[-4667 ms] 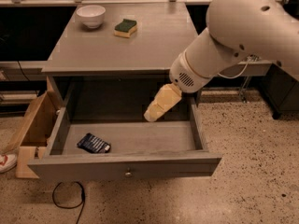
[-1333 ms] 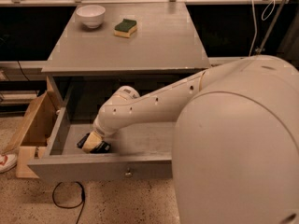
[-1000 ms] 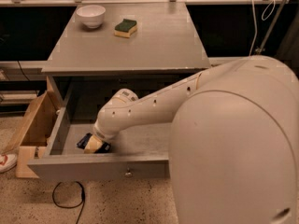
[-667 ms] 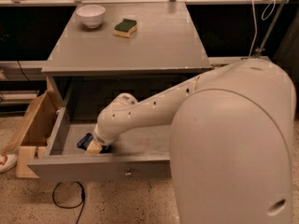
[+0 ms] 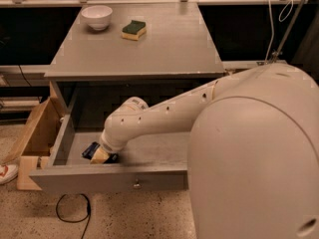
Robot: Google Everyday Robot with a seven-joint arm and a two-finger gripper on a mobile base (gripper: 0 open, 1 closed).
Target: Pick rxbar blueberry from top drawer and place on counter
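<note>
One rxbar blueberry [image 5: 89,150] lies at the front left of the one open top drawer [image 5: 99,179]. The single gripper [image 5: 99,156] is down on it, touching; its grasp cannot be told. On the counter [image 5: 164,49] stand one white bowl [image 5: 96,17] and one green-and-yellow sponge [image 5: 134,29], near each other.

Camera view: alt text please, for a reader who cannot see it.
The robot's gripper is down in the open top drawer, at the rxbar blueberry near its front. A white bowl and a sponge sit on the counter.
</note>
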